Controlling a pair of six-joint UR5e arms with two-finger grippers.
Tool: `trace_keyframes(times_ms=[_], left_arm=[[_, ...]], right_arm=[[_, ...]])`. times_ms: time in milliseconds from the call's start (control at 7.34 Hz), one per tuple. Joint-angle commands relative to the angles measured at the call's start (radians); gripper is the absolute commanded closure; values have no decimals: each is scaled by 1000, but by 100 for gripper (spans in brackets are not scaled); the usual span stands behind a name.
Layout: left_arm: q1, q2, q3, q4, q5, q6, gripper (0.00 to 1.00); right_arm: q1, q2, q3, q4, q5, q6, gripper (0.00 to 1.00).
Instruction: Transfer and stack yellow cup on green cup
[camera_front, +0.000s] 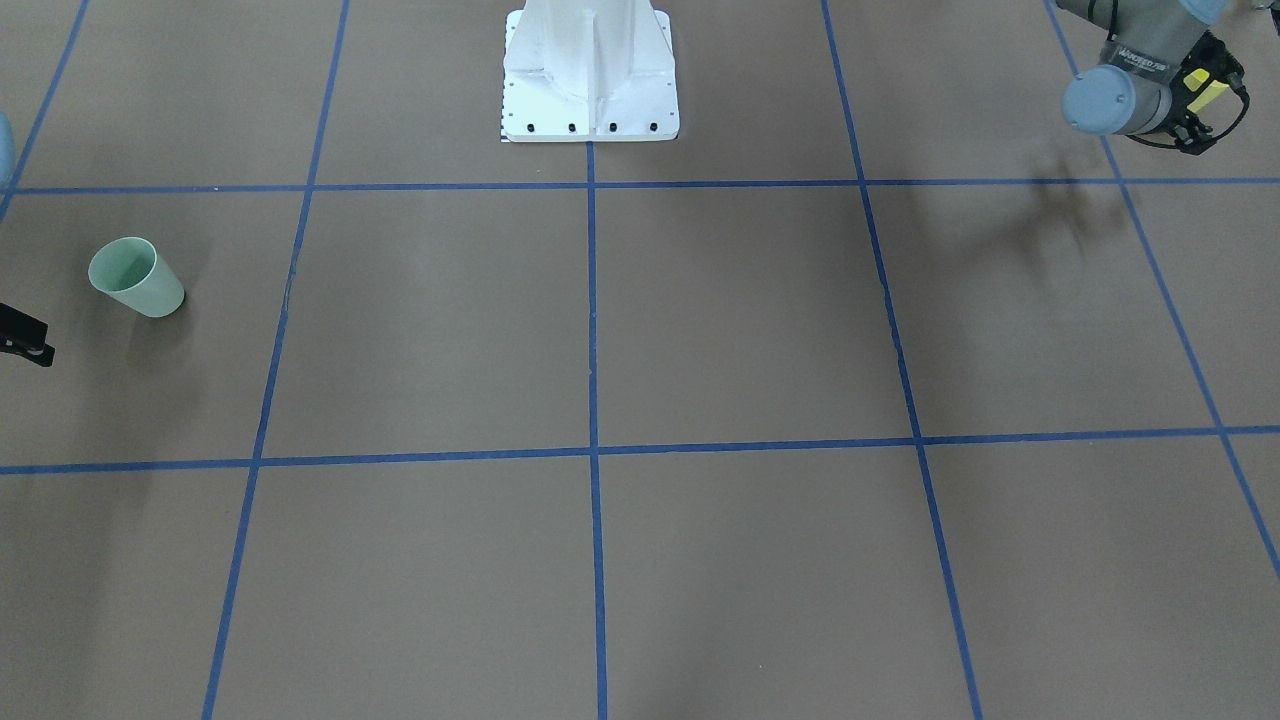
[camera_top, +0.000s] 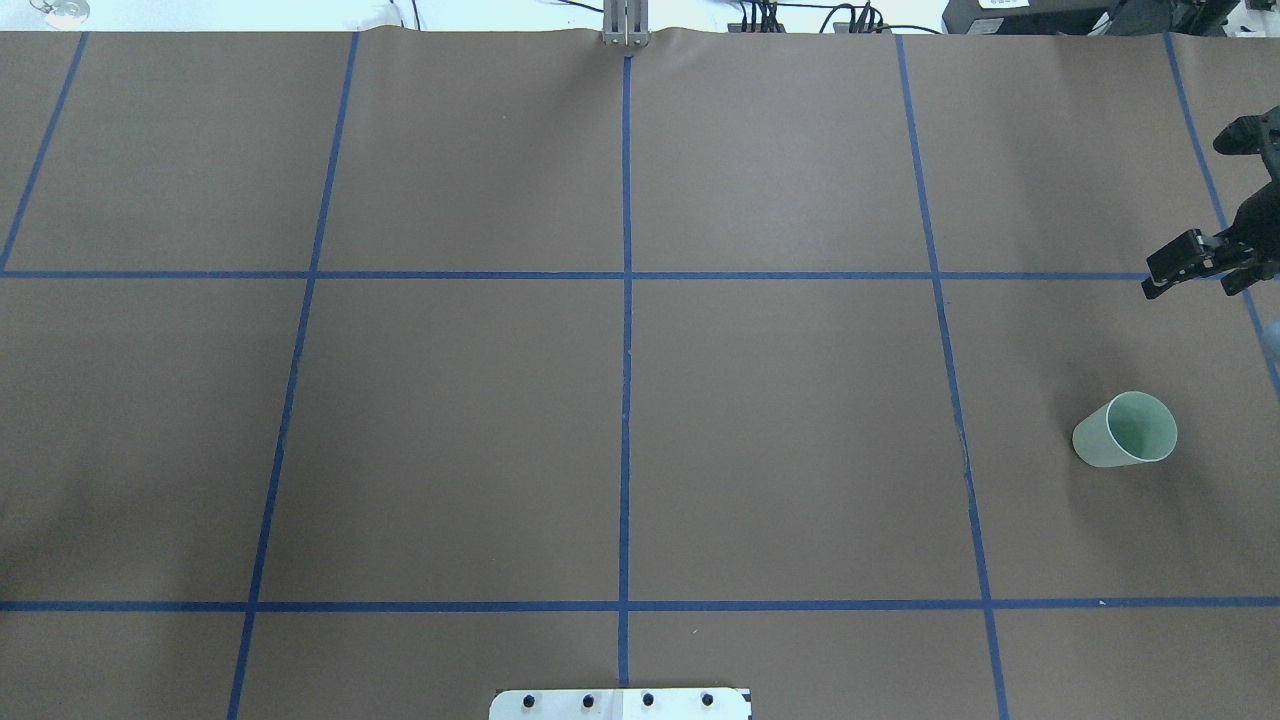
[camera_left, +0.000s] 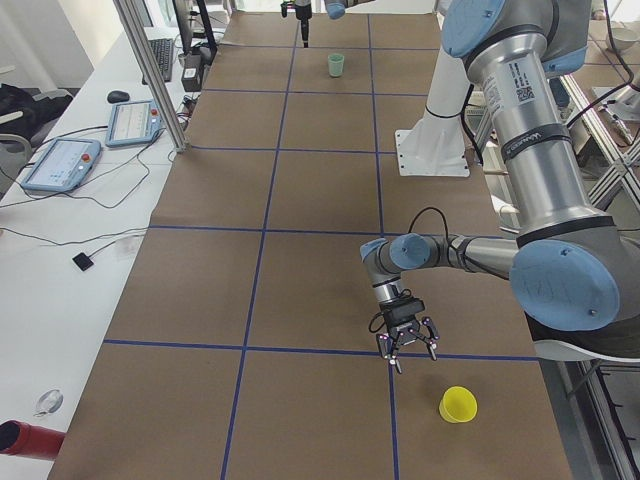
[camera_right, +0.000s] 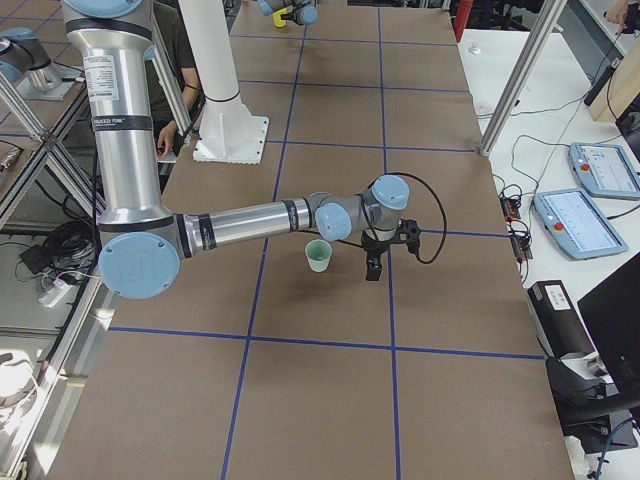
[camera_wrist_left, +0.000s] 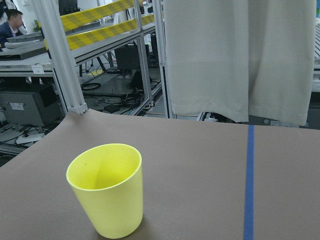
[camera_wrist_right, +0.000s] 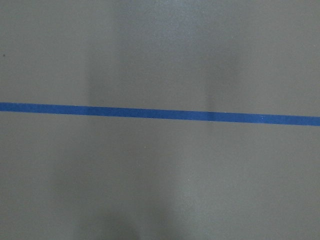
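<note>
In the exterior left view, the small bright yellow plastic cup stands upright, mouth up, at the lower right of the frame. It sits on the brown paper-covered table, just below one of the blue tape lines. Up and left of it, the left arm's tool points nearly level over the tape. Its fingers are spread wide, it holds nothing, and it is apart from the cup. The left wrist view shows this cup at lower left, with nothing in it.

Near the top centre, the small pale mint-green plastic cup stands upright. In the exterior right view, the right arm's tool hangs just right of it. Its fingers are wide apart, it holds nothing, and it does not touch the cup.
</note>
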Motion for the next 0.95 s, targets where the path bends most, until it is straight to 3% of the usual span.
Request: trace_keyframes(times_ms=[0,545,817], left_arm=[[57,0,44,3,-16,-94,1],[116,2,193,-105,-16,-145,1],[136,5,204,-112,-16,-151,1]], right_arm=[[-1,-8,-5,38,-11,0,0],[-1,-10,4,40,-8,7,0],[-1,-23,29,39,-5,9,0]])
